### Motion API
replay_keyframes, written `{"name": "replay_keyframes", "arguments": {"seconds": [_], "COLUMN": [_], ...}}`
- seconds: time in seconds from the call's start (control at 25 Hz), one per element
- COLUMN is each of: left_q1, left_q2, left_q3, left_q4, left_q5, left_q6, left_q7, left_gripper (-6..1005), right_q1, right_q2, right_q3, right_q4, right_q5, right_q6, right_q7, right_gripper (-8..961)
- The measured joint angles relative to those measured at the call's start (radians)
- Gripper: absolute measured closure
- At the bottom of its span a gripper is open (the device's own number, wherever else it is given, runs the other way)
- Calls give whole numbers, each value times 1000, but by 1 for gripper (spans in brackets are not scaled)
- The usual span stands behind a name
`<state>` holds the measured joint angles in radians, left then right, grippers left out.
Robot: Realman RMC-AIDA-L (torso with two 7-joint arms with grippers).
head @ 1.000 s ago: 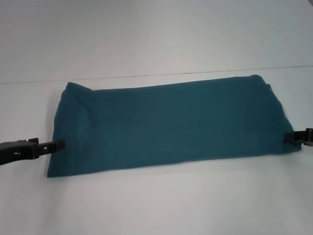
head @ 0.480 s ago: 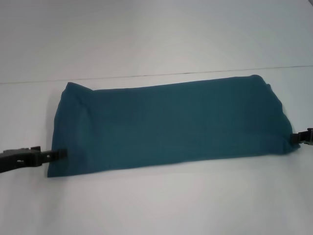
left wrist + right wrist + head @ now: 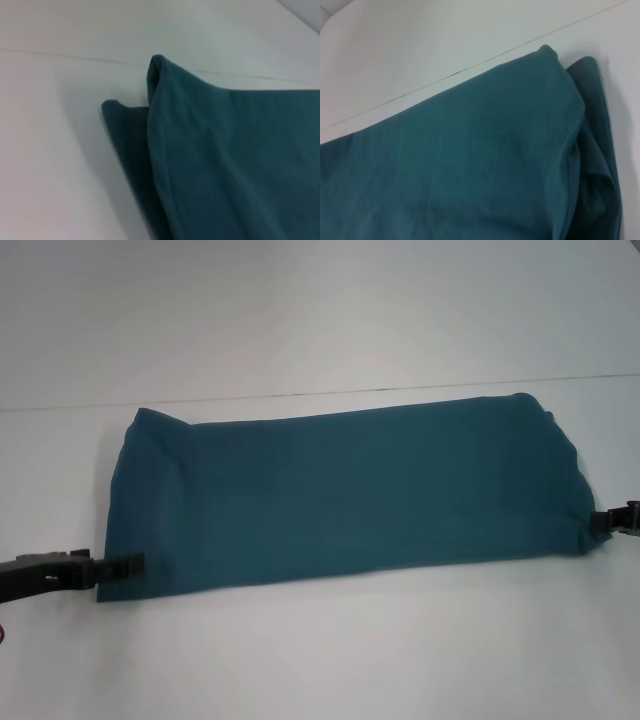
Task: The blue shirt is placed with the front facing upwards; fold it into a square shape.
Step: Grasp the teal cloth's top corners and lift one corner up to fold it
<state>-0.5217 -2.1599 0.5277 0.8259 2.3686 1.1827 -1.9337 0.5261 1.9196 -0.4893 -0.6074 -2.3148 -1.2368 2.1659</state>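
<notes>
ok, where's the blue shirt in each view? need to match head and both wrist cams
Head view: the blue shirt lies as a long folded band across the middle of the white table.
Left wrist view: the shirt's folded end fills the picture's lower right.
Right wrist view: its other end fills most of the picture.
Shared landmark: the thin dark seam line on the table behind the shirt.

I see a plain white table (image 3: pixel 320 660) filling my view, its matte surface evenly lit with soft shadows, and a thin dark seam (image 3: pixel 330 392) running across it from side to side toward the far end.
</notes>
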Motion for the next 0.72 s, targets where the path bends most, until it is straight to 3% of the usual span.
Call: {"name": "replay_keyframes", "arguments": {"seconds": [0.72], "left_q1": [-5], "left_q2": [-2], "left_q3": [49], "left_q4": [-12], "left_q5": [15], "left_q6": [15], "left_q7": [-6], "left_gripper": [85], "right_q1": [-3], "right_q2": [1], "right_q3": [0], "right_q4": [0], "right_q5": [0], "right_q6": [0], "right_q7": [-2], "right_gripper": [937]}}
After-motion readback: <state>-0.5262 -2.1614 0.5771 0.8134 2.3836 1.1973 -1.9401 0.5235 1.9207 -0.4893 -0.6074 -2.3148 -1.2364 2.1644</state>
